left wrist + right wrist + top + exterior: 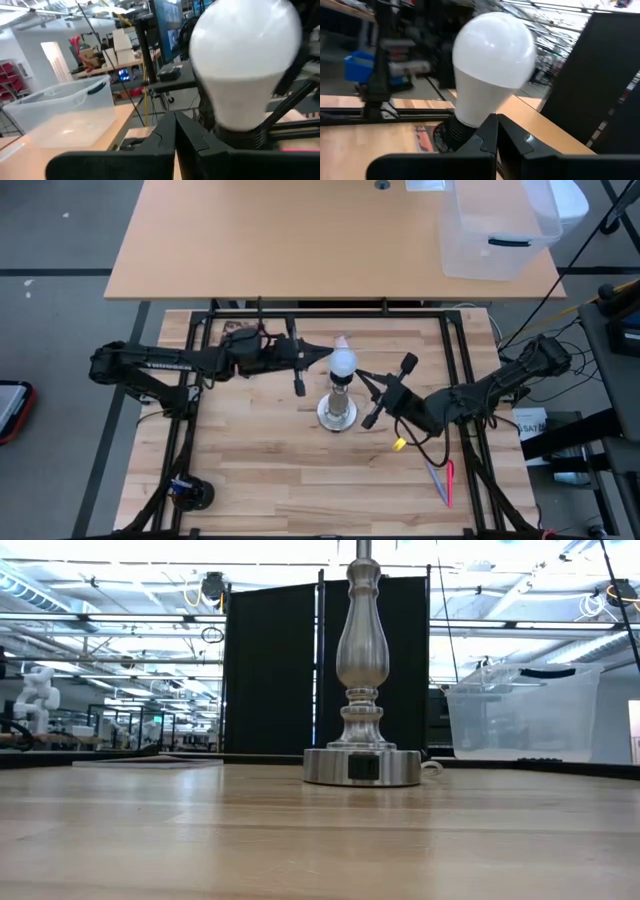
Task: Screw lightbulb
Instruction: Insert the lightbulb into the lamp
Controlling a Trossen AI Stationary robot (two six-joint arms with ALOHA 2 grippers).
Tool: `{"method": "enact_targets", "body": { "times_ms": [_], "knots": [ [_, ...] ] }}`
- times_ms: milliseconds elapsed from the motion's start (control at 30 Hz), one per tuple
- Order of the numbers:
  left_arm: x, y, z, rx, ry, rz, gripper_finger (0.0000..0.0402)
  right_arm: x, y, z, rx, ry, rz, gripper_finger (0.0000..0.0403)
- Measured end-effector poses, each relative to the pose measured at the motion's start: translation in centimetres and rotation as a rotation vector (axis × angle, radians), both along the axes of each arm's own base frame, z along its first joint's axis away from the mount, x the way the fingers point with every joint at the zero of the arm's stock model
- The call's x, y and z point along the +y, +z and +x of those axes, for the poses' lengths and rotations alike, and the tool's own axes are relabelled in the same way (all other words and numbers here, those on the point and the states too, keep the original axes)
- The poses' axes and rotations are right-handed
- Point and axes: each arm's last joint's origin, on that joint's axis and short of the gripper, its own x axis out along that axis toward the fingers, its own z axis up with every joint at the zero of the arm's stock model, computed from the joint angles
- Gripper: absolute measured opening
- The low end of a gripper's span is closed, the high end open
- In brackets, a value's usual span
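The lightbulb (343,361), with a frosted white globe, stands upright with its base in the dark socket of the silvery stand (338,410) at the table's middle. It also shows in the left wrist view (240,65) and the right wrist view (490,65). The low view shows only the stand (362,670). My left gripper (322,360) is shut, level at the globe's left side. My right gripper (366,380) is shut, level at the bulb's right, near side, pointing at its neck (470,112). My left gripper's shut fingertips (175,122) stand right beside the bulb's neck, coming level from the table's left; I cannot tell whether they touch it. My right gripper's shut fingertips (492,122) stand in front of the bulb's neck, coming level from the right; I cannot tell whether they touch it.
A small pink-tipped wrapper (343,340) lies just behind the stand. A yellow piece (398,444) and pink and purple sticks (445,480) lie near right. A clear plastic bin (500,230) stands on the far table. Black frame rails (455,360) border the wooden top.
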Motion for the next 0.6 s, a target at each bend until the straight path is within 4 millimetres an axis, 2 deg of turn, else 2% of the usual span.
{"method": "enact_targets", "body": {
  "times_ms": [100, 233, 400, 600],
  "knots": [
    [-0.8, 0.9, -0.8, -0.031, -0.022, 0.021, 0.0002, 0.5, -0.2, -0.2, 0.016, -0.036, -0.004, 0.0],
    [-2.1, 1.1, -1.0, -0.037, -0.068, 0.052, 0.0002, 0.4, -0.1, -0.3, 0.02, -0.067, -0.014, 0.0],
    [-3.5, 1.5, -1.2, -0.066, -0.12, 0.074, 0.0002, -0.9, 0.4, 0.1, 0.001, -0.116, -0.026, 0.0],
    [-4.1, 1.6, -1.2, -0.083, -0.14, 0.089, 0.0002, -2.3, 1.2, 0.6, -0.042, -0.122, -0.05, 0.0]
  ]
}}
